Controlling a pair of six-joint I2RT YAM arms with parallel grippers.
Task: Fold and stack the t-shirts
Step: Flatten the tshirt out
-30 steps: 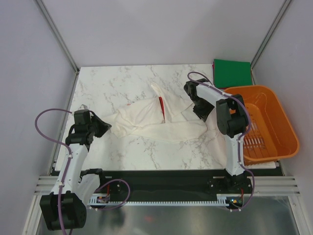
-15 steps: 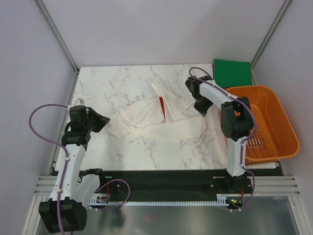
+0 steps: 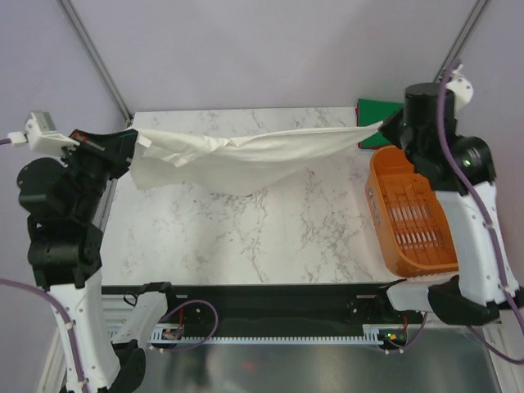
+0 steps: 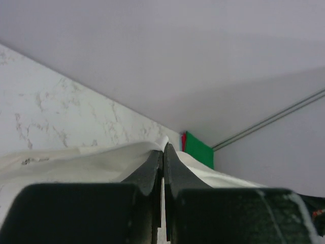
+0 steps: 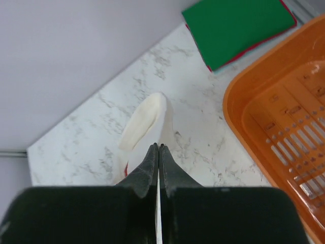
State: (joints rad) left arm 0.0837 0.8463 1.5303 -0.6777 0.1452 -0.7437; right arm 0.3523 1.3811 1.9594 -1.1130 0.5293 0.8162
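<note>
Basket [image 3: 409,221], orange, just nearside of the right claw [image 3: 382,128]. Pinched shut on opposite ends of the white t-shirt [image 3: 246,151]: right claw and left claw [image 3: 133,141], cloth strung between over the desk [image 3: 270,229]. Beyond the right claw, folded green t-shirt [image 5: 238,28], plainest in right wrist view.

From above, the right arm [image 3: 442,155] covers much of the green shirt [image 3: 372,110]. The basket [image 5: 238,109] runs off the right wrist picture's edge. The white shirt's [image 3: 246,151] print lies buried in folds.
</note>
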